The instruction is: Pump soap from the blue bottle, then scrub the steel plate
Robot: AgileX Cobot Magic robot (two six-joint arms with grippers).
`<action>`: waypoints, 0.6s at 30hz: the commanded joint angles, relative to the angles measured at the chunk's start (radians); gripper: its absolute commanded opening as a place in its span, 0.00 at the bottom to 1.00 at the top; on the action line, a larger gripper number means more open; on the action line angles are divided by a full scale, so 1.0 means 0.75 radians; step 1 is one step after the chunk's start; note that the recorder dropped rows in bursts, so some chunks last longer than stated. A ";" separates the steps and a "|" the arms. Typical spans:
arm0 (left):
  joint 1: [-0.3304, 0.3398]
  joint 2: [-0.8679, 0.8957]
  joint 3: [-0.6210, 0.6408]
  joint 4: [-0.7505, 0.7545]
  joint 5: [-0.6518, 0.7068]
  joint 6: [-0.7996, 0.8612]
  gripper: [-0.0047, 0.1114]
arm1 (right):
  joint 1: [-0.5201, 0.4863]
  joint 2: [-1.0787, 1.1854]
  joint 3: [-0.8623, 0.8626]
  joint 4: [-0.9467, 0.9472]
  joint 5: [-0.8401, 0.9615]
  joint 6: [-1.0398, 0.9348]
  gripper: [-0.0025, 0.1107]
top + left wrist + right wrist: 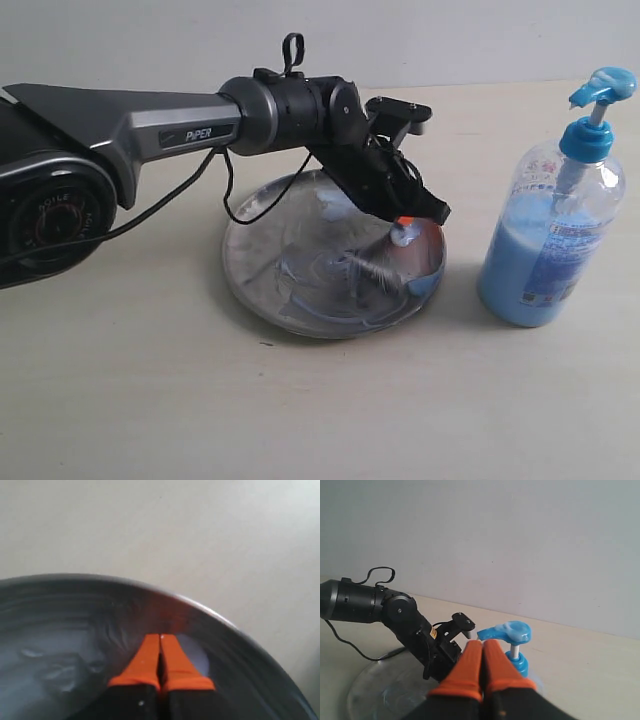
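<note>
The steel plate (262, 262) lies mid-table, streaked with whitish-blue soap (318, 280). My left gripper (404, 236) is shut, and its orange tips press down inside the plate near its right rim. In the left wrist view the left gripper (161, 638) shows nothing between its fingers, with a pale soap blob (198, 656) just beside them and the plate's rim (235, 628) curving behind. The blue bottle (548, 245) stands upright right of the plate. My right gripper (481, 643) is shut and empty, hanging in the air close to the bottle's pump head (509, 631); it is outside the exterior view.
The left arm (150, 125) stretches from the left edge across the plate's back half, with a black cable (232, 205) looping below it. Bare beige table lies in front of the plate and bottle. A pale wall stands behind.
</note>
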 commanded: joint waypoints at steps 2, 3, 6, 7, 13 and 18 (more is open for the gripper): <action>-0.001 0.007 0.009 0.116 0.184 -0.011 0.04 | 0.002 -0.010 0.010 0.000 -0.008 0.005 0.02; -0.001 0.004 0.009 0.116 0.200 -0.011 0.04 | 0.002 -0.010 0.010 0.000 -0.008 0.005 0.02; -0.001 -0.014 0.009 0.114 0.237 -0.011 0.04 | 0.002 -0.010 0.010 0.000 -0.008 0.005 0.02; -0.001 -0.026 0.009 0.112 0.242 -0.011 0.04 | 0.002 -0.010 0.010 0.000 -0.008 0.005 0.02; -0.001 -0.074 0.009 0.082 0.264 -0.011 0.04 | 0.002 -0.010 0.010 0.000 -0.008 0.005 0.02; -0.001 -0.077 0.009 0.057 0.277 -0.011 0.04 | 0.002 -0.010 0.010 0.000 -0.008 0.005 0.02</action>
